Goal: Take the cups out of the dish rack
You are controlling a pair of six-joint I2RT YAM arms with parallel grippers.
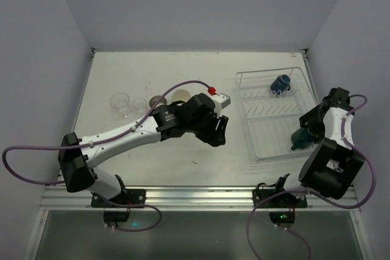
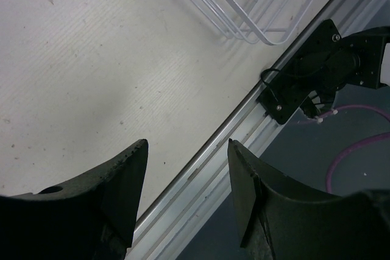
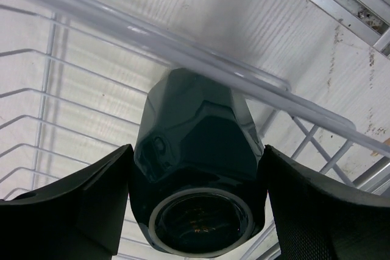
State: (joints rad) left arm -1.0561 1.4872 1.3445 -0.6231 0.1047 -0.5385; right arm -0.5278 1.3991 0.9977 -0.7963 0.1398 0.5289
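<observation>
The white wire dish rack (image 1: 272,73) stands at the right. A blue mug (image 1: 280,84) lies in its far part. My right gripper (image 1: 302,133) is shut on a dark teal cup (image 1: 299,139) at the rack's near right corner. In the right wrist view the cup (image 3: 194,144) sits between both fingers, base toward the camera, with the rack rim (image 3: 91,19) behind it. My left gripper (image 1: 218,131) is open and empty over the table left of the rack. Its jaws (image 2: 188,144) stand apart above the middle of the table.
Two clear glass tumblers (image 1: 120,103) (image 1: 140,105), a dark cup (image 1: 157,100) and a cream cup (image 1: 180,95) stand in a row on the table behind my left arm. The rack's near corner (image 2: 244,25) shows in the left wrist view. A metal rail (image 1: 201,196) runs along the near edge.
</observation>
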